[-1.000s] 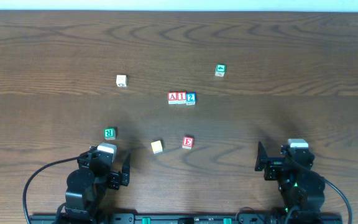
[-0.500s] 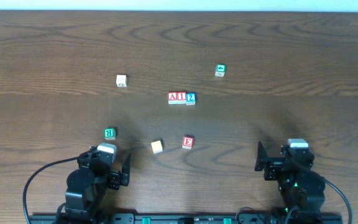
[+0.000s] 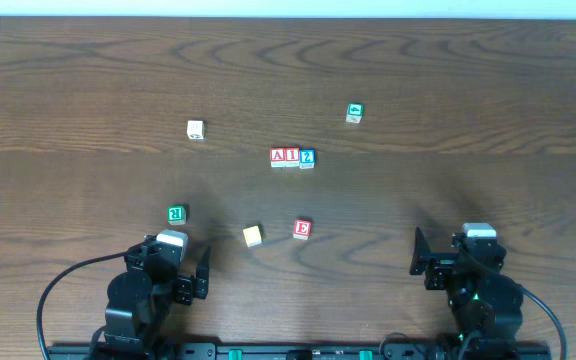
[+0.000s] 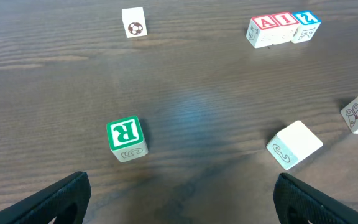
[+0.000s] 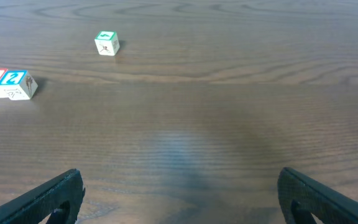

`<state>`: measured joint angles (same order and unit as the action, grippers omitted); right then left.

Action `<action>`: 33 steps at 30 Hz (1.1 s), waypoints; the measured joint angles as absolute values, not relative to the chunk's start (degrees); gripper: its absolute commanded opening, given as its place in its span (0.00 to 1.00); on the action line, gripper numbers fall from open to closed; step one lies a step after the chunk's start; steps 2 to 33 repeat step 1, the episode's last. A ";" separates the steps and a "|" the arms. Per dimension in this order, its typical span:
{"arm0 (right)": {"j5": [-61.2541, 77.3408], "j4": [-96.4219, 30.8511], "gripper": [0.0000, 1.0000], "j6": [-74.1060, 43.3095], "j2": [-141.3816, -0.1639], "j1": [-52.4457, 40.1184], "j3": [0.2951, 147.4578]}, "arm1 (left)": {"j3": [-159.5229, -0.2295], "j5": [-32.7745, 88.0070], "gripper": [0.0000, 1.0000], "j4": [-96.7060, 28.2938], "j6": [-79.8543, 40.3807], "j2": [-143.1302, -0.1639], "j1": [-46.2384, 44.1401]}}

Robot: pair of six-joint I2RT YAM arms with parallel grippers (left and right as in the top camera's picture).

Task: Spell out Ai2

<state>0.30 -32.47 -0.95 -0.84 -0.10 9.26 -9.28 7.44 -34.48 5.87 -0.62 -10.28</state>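
Note:
Three blocks stand side by side in a row at the table's middle: a red A block [image 3: 278, 156], a red I block [image 3: 292, 156] and a blue 2 block [image 3: 307, 157]. The row also shows in the left wrist view, with A [image 4: 263, 29], I [image 4: 283, 25] and 2 [image 4: 306, 25], and the 2 block shows in the right wrist view [image 5: 17, 83]. My left gripper [image 4: 180, 202] is open and empty near the front left edge. My right gripper [image 5: 180, 199] is open and empty at the front right.
Loose blocks lie around: a green R block [image 3: 176, 213], a plain cream block [image 3: 253, 235], a red E block [image 3: 302, 229], a white block with a ball picture [image 3: 195, 129] and a green-topped block [image 3: 354, 112].

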 measured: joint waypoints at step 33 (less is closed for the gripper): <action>0.30 -32.47 0.99 -0.95 -0.84 -0.10 9.26 | -9.28 7.44 0.95 -34.48 5.87 -0.62 -10.28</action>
